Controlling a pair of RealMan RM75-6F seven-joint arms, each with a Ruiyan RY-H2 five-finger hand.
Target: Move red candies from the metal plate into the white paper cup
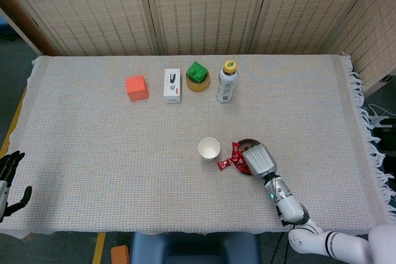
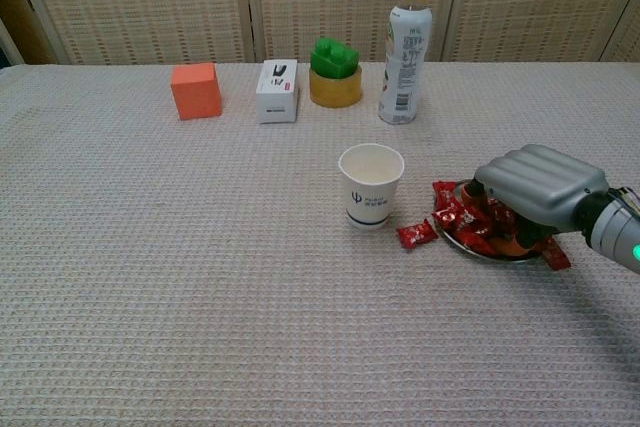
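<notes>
One white paper cup [image 2: 371, 185] is standing at the centre, and one metal plate [image 2: 480, 249] is sitting at its 3 o'clock. The red candies [image 2: 458, 217] are lying in a heap that cannot be counted; one stray candy [image 2: 415, 235] is lying off the plate. Toward 12 o'clock, one orange cube [image 2: 195, 90], one white box [image 2: 277, 91], one green block [image 2: 334, 56] on one yellow tape roll [image 2: 335, 90], and one bottle [image 2: 405, 51] are standing. Two hands are showing: the left hand [image 1: 9, 177] at 9 o'clock and the right hand [image 2: 538, 187].

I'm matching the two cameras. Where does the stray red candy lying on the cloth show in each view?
Head view: the stray candy lies lower right of the white paper cup.
Chest view: the stray candy lies between the cup and metal plate.
Shared landmark: the cup.
</notes>
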